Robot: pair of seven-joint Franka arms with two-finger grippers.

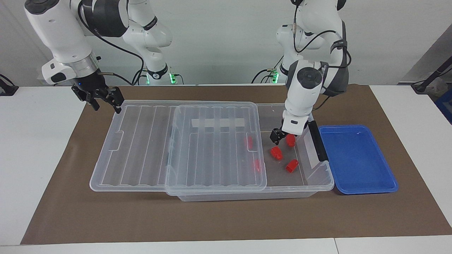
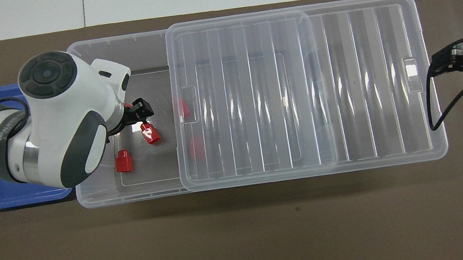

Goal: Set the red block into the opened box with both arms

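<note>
Brown mat (image 1: 226,218) under box (image 1: 317,183)

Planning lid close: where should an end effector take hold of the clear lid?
Probably the short rim at the right arm's end, beside the moulded tab, approached from that end. The lid lies flat, slid partway off the box, so that rim sticks out with nothing on it.

left gripper (image 2: 142,109): hanging over the uncovered end of the box, holding nothing
red block (image 2: 150,134): lying on the box floor just under the left gripper
second red block (image 2: 123,160): lying nearer the robots
box (image 2: 109,52): sitting with its lid (image 2: 249,95) slid toward the right arm's end
blue tray (image 2: 7,195): lying beside the box, mostly under the left arm
right gripper (image 2: 450,60): hovering at the lid's end
</note>
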